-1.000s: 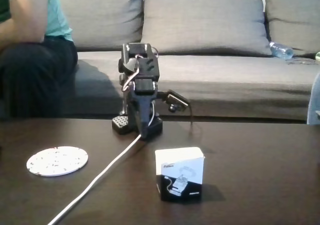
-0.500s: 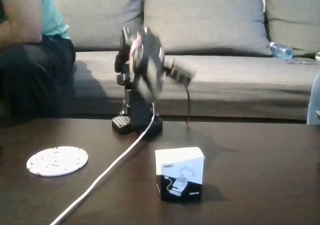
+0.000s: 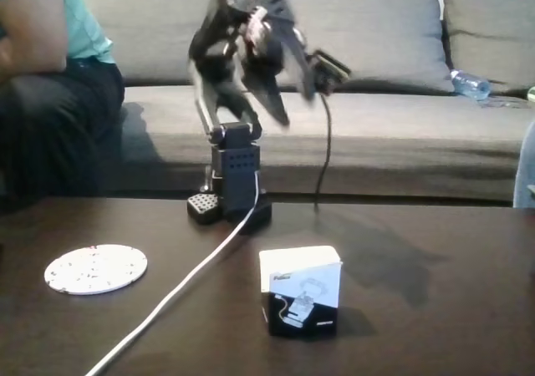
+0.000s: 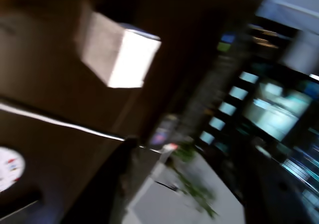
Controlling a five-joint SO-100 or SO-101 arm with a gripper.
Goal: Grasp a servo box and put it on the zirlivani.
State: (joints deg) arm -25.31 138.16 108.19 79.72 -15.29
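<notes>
Dark table (image 3: pixel 435 309) fronts grey sofa (image 3: pixel 376 100).

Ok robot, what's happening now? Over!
Gripper raised above the table, blurred, carrying nothing. Servo box untouched, apart from zirlivani. White cable lies between them.

the arm (image 3: pixel 251 50) has unfolded and risen, gripper (image 3: pixel 280 109) now high above its base.

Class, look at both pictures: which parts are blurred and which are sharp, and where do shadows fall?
Fixed view: the raised gripper is motion-smeared, while the servo box and zirlivani look sharp; a soft shadow lies on the table right of the box. Wrist view: everything streaks, the servo box included.
</notes>
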